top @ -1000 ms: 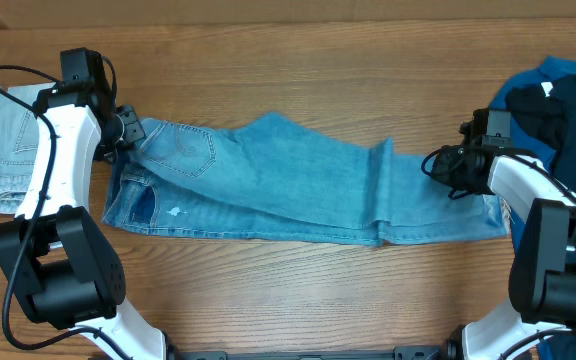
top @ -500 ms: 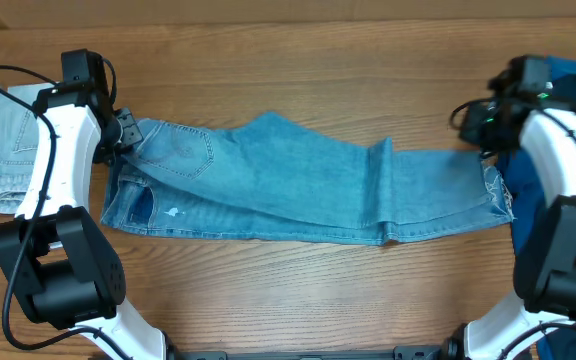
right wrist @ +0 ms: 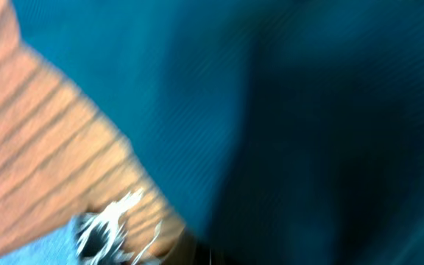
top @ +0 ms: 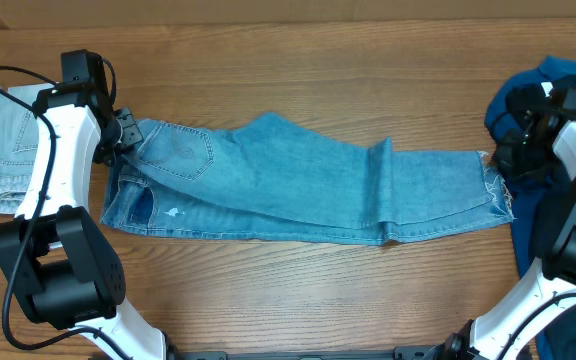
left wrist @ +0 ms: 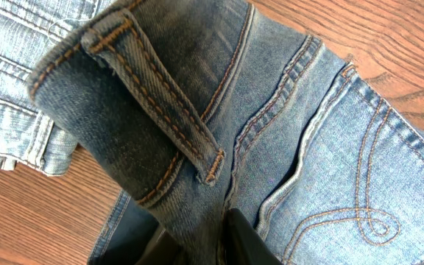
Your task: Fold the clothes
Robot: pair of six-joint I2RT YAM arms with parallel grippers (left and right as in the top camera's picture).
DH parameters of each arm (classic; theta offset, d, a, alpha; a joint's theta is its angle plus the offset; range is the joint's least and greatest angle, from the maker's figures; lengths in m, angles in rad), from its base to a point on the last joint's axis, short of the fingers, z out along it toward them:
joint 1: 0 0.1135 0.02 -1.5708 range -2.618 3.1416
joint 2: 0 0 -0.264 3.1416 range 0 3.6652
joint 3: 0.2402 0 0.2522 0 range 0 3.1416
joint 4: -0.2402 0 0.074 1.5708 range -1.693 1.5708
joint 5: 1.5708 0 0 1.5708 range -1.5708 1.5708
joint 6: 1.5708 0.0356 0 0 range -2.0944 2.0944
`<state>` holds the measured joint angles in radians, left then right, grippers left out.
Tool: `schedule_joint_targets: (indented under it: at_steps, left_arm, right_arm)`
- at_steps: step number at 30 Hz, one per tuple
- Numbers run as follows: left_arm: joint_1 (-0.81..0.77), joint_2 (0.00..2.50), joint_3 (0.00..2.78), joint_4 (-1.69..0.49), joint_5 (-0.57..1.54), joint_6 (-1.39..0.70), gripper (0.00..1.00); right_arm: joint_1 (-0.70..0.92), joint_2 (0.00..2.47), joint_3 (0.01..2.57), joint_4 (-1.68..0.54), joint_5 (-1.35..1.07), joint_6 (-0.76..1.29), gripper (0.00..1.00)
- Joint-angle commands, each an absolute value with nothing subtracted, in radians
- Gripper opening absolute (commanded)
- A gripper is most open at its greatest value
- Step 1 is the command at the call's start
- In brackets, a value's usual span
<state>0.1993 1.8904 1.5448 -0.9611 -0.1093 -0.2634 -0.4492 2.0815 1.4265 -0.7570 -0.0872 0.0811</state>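
The right tool (top: 516,150) has been withdrawn from the frayed hem (top: 496,190) and now sits over the deep-blue top (top: 566,68), closed, with nothing seen held. The jeans (top: 298,190) are left stretched flat along the surface (top: 298,80). The waistband is pinched in the narrow left tool (top: 128,130). Folding is judged ready to begin.

You're looking at 1 wooden table (top: 298,300), brown, with its grain running left to right across your overhead view. In your left wrist view it shows at the top right corner and the bottom left. Your right wrist view gives only a blurred patch of it at the left.
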Motion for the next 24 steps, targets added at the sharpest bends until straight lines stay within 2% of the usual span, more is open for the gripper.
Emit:
schedule_joint_targets:
  at_steps: [1,5,9,12,16,17,20,24]
  left_arm:
    - [0.211,1.885,1.538,-0.960,-0.106,-0.277,0.17]
    - [0.211,1.885,1.538,-0.960,-0.106,-0.277,0.18]
    - [0.209,1.885,1.538,-0.952,-0.106,-0.277,0.18]
    - [0.209,1.885,1.538,-0.953,-0.106,-0.277,0.21]
    - [0.209,1.885,1.538,-0.949,-0.103,-0.277,0.21]
    - [0.209,1.885,1.538,-0.949,-0.103,-0.277,0.21]
    - [0.209,1.885,1.538,-0.948,-0.078,-0.278,0.20]
    - [0.209,1.885,1.538,-0.927,-0.018,-0.278,0.20]
  right_arm:
    - [-0.555,2.104,1.424,-0.690,-0.015,0.077,0.04]
    - [-0.664,2.104,1.424,-0.613,-0.041,0.078,0.04]
    - [-0.688,2.104,1.474,-0.586,-0.094,0.069,0.04]
    - [-0.687,2.104,1.600,-0.679,-0.129,0.070,0.04]
    - [-0.672,2.104,1.910,-1.008,-0.189,0.079,0.04]
    - [-0.664,2.104,1.971,-1.085,-0.207,0.089,0.08]
    - [-0.625,2.102,2.110,-1.327,-0.334,0.109,0.26]
    - [-0.540,2.103,2.104,-1.548,-0.350,0.118,0.37]
